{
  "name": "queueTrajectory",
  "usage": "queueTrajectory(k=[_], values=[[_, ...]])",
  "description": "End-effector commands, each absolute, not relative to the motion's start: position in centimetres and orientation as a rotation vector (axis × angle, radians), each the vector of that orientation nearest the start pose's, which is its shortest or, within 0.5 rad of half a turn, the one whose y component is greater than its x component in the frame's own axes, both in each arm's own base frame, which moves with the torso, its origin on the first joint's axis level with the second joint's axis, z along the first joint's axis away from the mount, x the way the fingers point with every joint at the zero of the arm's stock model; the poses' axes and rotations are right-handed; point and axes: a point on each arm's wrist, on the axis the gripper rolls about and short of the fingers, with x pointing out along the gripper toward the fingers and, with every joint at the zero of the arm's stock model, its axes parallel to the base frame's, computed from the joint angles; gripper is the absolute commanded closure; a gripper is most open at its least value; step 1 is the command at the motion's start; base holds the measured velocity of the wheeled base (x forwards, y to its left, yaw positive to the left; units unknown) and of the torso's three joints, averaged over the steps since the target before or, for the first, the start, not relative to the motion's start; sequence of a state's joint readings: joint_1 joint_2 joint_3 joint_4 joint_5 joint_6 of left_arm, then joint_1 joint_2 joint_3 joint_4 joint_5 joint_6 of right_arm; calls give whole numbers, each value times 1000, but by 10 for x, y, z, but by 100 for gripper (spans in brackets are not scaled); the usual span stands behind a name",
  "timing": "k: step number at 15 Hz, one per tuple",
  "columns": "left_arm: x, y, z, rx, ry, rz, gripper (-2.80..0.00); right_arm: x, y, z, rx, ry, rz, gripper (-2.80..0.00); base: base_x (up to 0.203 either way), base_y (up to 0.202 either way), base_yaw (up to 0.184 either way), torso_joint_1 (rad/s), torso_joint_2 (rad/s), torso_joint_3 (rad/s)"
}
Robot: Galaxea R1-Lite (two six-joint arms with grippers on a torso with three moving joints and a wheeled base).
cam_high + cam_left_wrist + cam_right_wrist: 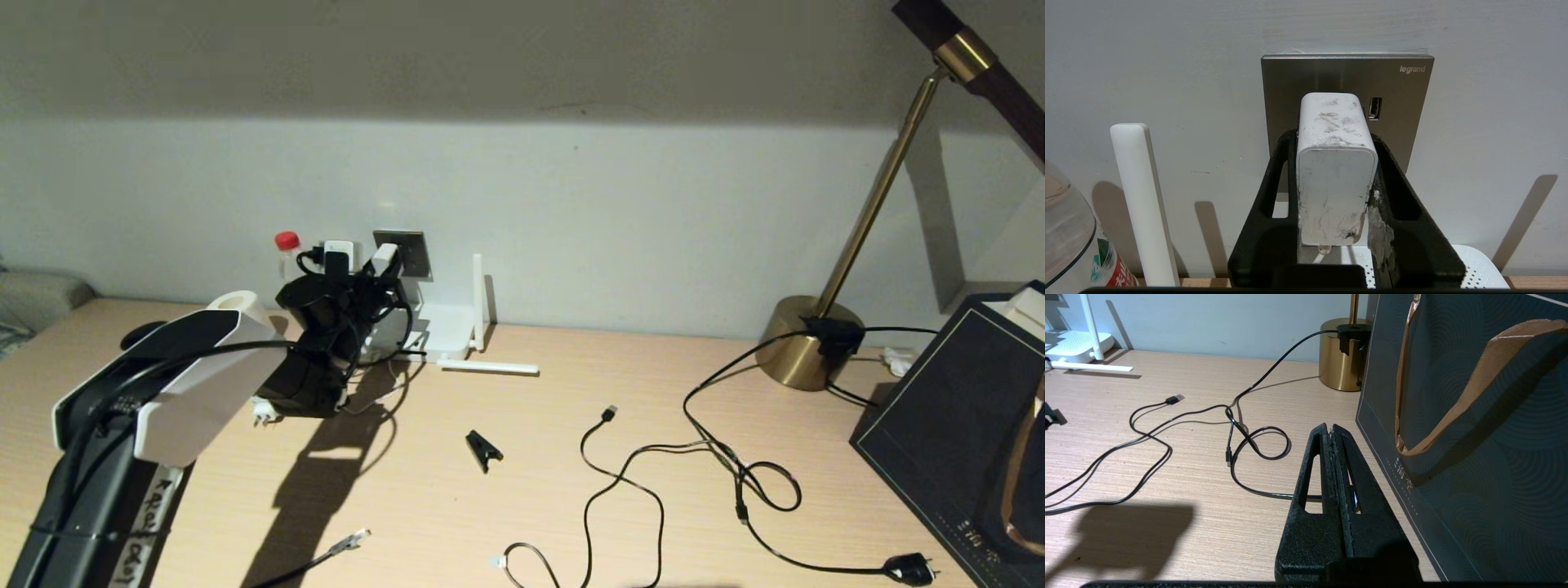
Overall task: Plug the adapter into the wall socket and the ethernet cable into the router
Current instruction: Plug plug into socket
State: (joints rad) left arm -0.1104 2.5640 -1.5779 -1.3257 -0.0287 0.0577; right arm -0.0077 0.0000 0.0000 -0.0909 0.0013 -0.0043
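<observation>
Your right tool [1333,430] sits pressed closed on nothing, low over the surface [1167,477] beside the dark bag [1474,457]. Ethernet cable [347,542] lies loose at the near edge. Your left tool [1333,143] clamps the adapter [1335,171], nose at the wall socket [1347,81]; seating can't be confirmed. Router [447,331] sits just beside, below the socket.

left end effector [1336,171] gripping, right end effector [1333,435] closed
</observation>
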Motion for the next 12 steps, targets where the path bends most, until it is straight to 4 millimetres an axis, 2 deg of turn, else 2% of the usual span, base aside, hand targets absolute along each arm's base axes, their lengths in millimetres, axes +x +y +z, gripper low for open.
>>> queueTrajectory(k=[1, 12], values=[[504, -58, 95, 43, -352, -131, 0, -20, 0, 75, -5, -57, -6, 0, 0, 0, 0, 0, 0, 0], [507, -59, 95, 38, -355, -132, 0, -20, 0, 75, -5, -57, -6, 0, 0, 0, 0, 0, 0, 0]])
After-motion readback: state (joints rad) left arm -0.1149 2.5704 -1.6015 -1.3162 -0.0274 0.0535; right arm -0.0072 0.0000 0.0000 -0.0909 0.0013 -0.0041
